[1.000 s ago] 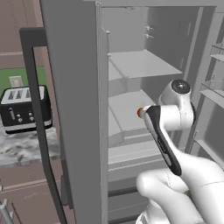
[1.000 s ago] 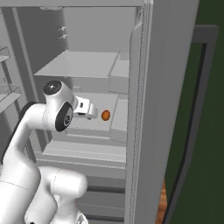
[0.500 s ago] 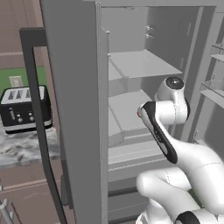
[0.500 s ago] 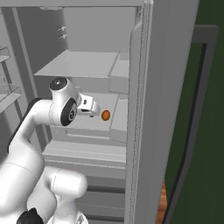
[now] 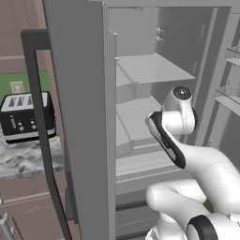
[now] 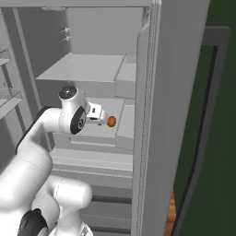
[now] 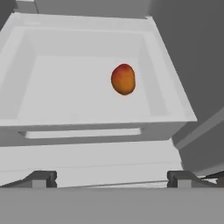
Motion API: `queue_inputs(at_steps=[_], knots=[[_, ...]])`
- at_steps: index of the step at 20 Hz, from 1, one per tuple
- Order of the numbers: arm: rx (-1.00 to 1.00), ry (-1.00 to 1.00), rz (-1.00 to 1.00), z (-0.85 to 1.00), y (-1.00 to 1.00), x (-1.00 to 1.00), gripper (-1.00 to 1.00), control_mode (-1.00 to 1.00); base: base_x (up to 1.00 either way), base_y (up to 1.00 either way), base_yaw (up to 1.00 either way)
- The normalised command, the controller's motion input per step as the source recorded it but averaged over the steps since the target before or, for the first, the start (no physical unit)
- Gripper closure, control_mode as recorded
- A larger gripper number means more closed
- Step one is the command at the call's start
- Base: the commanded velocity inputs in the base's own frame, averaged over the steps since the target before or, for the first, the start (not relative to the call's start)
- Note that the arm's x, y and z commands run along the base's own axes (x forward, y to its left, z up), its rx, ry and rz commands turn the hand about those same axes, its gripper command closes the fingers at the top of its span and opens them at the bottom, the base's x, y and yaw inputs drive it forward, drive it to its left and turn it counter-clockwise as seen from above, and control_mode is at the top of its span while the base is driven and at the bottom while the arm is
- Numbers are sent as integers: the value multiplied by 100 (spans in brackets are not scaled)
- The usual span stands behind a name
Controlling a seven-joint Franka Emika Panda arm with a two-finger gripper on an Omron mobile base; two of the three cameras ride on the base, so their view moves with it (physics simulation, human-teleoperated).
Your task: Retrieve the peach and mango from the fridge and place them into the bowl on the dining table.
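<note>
Hand view: end effector point(image 7: 111, 178) spread wide, holding nothing, facing the mango point(image 7: 123, 79) in the fridge point(image 7: 87, 109) bin.

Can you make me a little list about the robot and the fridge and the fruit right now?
fridge: doors open, grey shelves inside
fruit: one orange-red mango lying in a white bin, toward its right side
gripper: open, holding nothing, short of the bin and pointed at the mango
arm: reaching into the fridge at middle-shelf height
toaster: black, on the counter left of the fridge
</note>
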Motion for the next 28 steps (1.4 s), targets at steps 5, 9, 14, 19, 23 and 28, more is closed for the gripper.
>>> queue_inputs(at_steps=[5, 9, 14, 19, 23, 28], knots=[[0, 0, 0, -13, -11, 23, -100, -100, 0, 0, 0], [0, 0, 0, -14, -13, 21, -100, -100, 0, 0, 0], [0, 0, 0, -12, -2, 28, -100, -100, 0, 0, 0], [0, 0, 0, -12, 0, 32, -100, -100, 0, 0, 0], [0, 0, 0, -12, -14, 16, -100, -100, 0, 0, 0], [0, 0, 0, -10, -13, 15, -100, -100, 0, 0, 0]])
